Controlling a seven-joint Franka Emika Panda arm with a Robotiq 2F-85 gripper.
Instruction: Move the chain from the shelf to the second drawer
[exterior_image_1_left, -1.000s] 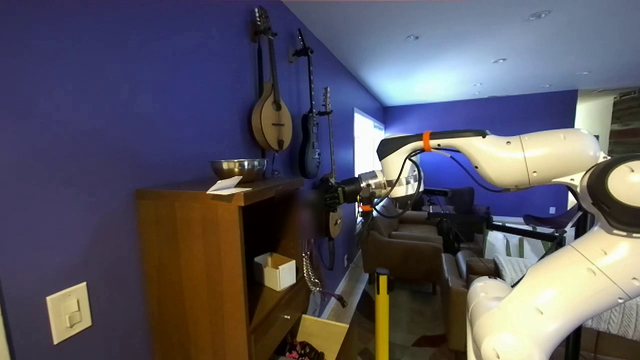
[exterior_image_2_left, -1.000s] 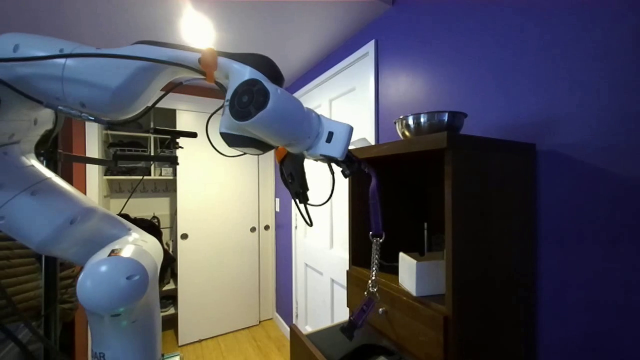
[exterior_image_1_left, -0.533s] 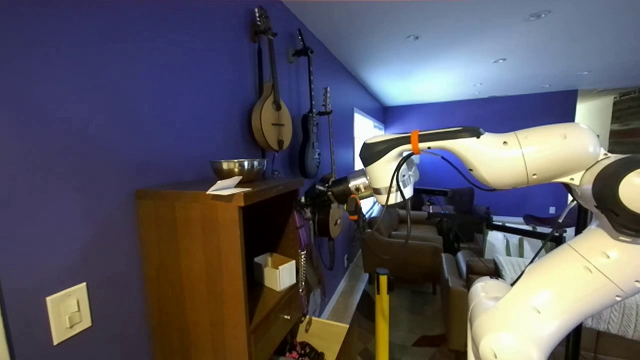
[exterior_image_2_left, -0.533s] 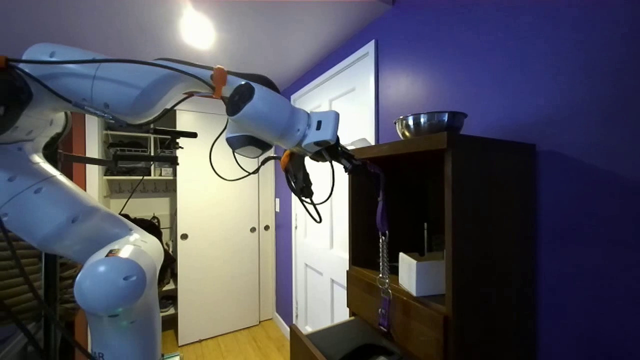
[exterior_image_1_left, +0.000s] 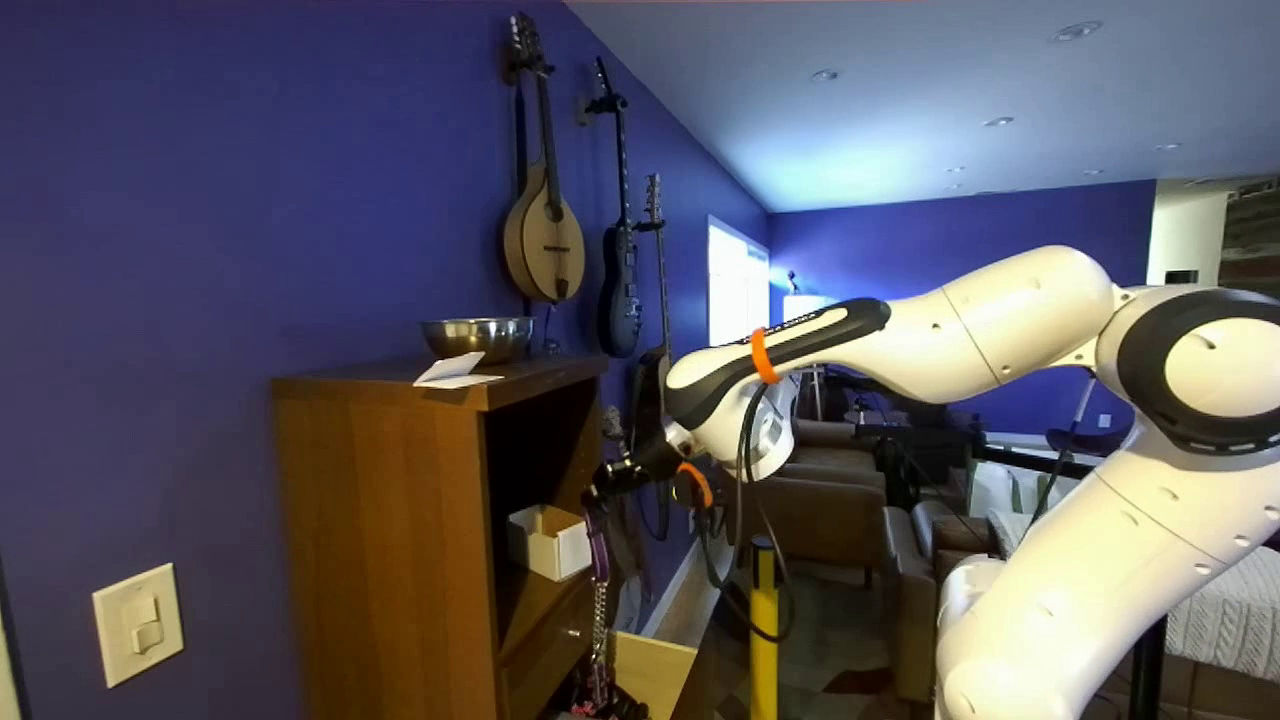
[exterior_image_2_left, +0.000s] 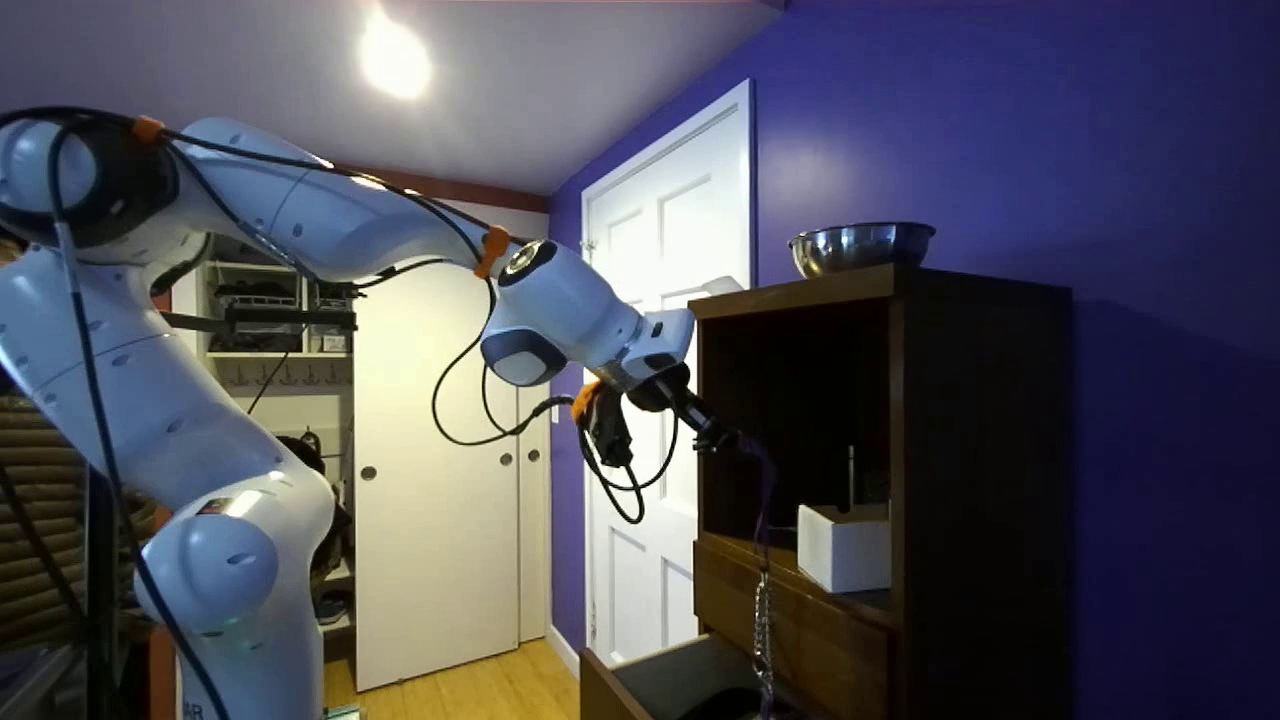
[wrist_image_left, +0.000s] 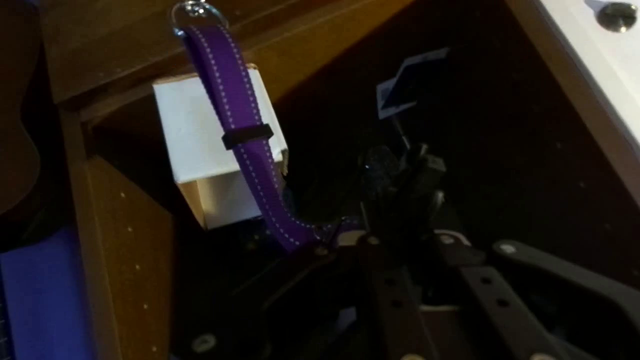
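Purple wall (exterior_image_1_left: 150, 250) behind the cabinet (exterior_image_1_left: 390, 540). Gripper (exterior_image_1_left: 593, 494): jaws clamped on purple strap (wrist_image_left: 255, 157) of the chain (exterior_image_2_left: 763, 620), which hangs below them; shelf (exterior_image_2_left: 800, 410) ahead, second drawer (exterior_image_1_left: 653, 664) open beneath. Can't tell if chain's lower end is inside.

In an exterior view, at the bottom left of the frame, I can just read the letters "AR" (exterior_image_2_left: 193, 711) on the arm's lower link (exterior_image_2_left: 255, 665).

The purple-strapped silver chain (exterior_image_2_left: 763, 625) hangs from the end effector (exterior_image_2_left: 725, 437), the shelf (exterior_image_2_left: 815, 400) open and dark ahead of it, the second drawer (exterior_image_1_left: 658, 660) pulled out below
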